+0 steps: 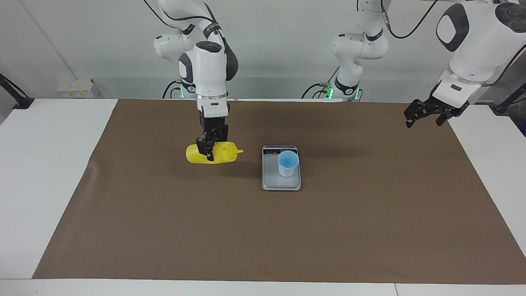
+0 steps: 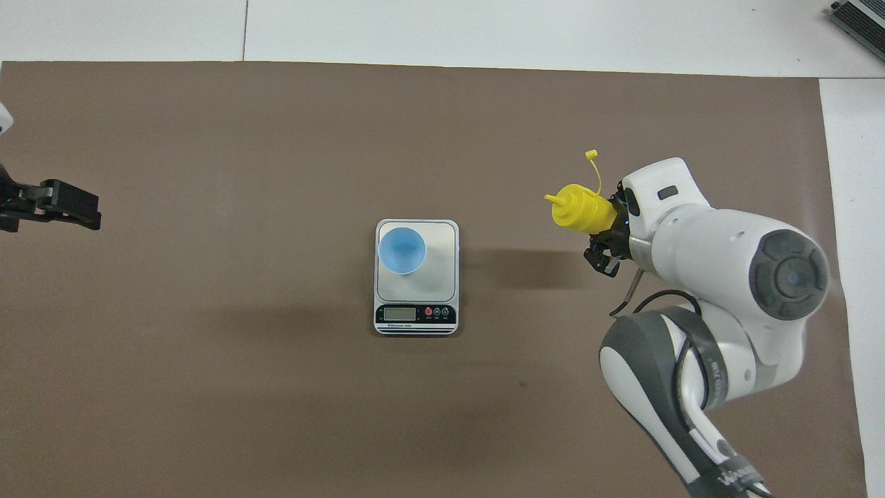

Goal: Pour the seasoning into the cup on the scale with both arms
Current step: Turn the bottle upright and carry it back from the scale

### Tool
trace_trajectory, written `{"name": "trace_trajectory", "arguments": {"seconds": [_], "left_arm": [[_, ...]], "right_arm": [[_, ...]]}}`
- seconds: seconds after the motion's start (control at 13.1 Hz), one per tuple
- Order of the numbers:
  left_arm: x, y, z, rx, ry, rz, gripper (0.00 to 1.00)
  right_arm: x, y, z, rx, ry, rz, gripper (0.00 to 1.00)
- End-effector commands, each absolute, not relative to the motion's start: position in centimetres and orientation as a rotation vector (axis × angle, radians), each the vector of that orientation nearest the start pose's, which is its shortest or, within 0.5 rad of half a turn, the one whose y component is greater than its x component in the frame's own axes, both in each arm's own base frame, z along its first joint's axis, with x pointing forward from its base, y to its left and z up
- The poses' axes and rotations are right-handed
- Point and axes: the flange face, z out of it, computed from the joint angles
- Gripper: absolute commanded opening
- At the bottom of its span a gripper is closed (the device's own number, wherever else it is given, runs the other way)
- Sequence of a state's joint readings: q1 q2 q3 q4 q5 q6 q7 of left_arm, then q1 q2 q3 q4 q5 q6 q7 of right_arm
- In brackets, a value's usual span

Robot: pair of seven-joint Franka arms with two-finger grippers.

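Note:
My right gripper [image 1: 206, 152] [image 2: 608, 234] is shut on the seasoning [image 1: 228, 151] [image 2: 578, 209], a yellow squeeze bottle. The bottle is held on its side well above the mat, with its nozzle pointing at the scale and its cap strap hanging loose. The silver scale [image 1: 271, 179] [image 2: 440, 266] lies mid-table with its display toward the robots. The light blue cup [image 1: 287, 163] [image 2: 402, 250] stands upright on its plate. The bottle is a hand's width from the scale, toward the right arm's end. My left gripper [image 1: 424, 118] [image 2: 71, 207] waits open and empty in the air over the mat's edge at the left arm's end.
A brown mat [image 1: 263, 230] [image 2: 276, 138] covers most of the white table [image 1: 49, 164]. Small white boxes [image 1: 76, 87] sit at the table's edge by the wall, near the right arm's base. A dark object [image 2: 859, 17] shows at the corner farthest from the robots.

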State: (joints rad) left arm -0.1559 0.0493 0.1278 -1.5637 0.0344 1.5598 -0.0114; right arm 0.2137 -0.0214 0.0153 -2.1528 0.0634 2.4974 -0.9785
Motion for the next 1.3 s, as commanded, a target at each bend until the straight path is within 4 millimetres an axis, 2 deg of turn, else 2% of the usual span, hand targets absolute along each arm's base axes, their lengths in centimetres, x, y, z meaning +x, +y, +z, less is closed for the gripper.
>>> {"name": "trace_trajectory", "arguments": {"seconds": [0.0,0.38,0.53,0.69,1.22], "left_arm": [[56.0,-1.2,60.1,-3.116,0.025,0.061,1.0],[56.0,-1.2,60.1,-3.116,0.025,0.061,1.0],[56.0,-1.1,60.1,-3.116,0.022,0.061,1.0],[56.0,-1.2,60.1,-3.116,0.025,0.061,1.0],[56.0,-1.1,60.1,-3.116,0.022,0.061,1.0]], "right_arm": [[55.4,9.2,45.0,-2.584,-1.73,-0.657,0.23],[55.6,3.1,42.0,-2.477,-1.65,-0.741,0.24],[55.5,1.7,40.7,-2.42,-1.641,-0.794,0.23],[54.9,0.9,39.1,-2.354,-1.63,-0.861,0.23],[53.4,-2.4,36.7,-2.148,-1.506,-1.15,0.22]]}}
